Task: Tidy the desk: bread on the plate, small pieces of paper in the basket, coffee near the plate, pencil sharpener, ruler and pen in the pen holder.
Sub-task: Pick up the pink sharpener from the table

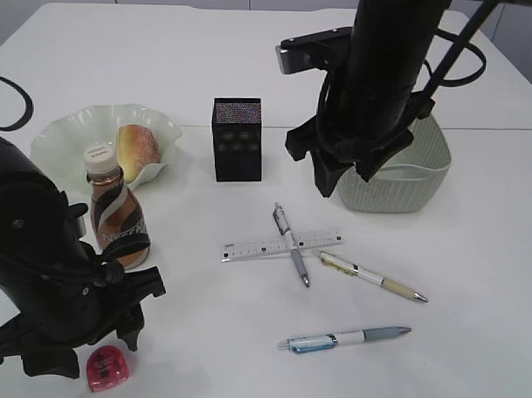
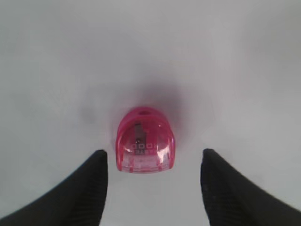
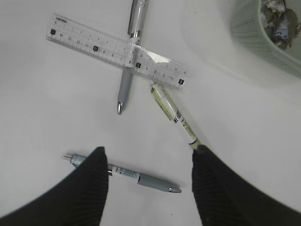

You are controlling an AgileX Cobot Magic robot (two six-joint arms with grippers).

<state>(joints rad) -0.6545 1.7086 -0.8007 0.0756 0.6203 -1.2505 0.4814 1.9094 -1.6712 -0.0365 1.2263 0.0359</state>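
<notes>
Left to right: left pincer (image 2: pixel 153 181) hangs open over the pink pencil sharpener (image 2: pixel 145 141) on the table (image 1: pixel 473 285) — its embossed marks unreadable. Labelled coffee bottle (image 1: pixel 117 213) beside the plate (image 1: pixel 67 135) with bread (image 1: pixel 137 148). Ruler (image 3: pixel 117 51), printed with graduations, overlies one pen (image 3: pixel 129 56). Right pincer (image 3: pixel 150 183) open, empty — basket (image 3: pixel 263 37) holding paper.

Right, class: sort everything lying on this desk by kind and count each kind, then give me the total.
Pens: 3
Ruler: 1
Pencil sharpener: 1
Pen holder: 1
Basket: 1
Plate: 1
Bread: 1
Coffee bottle: 1
Total: 10
</notes>
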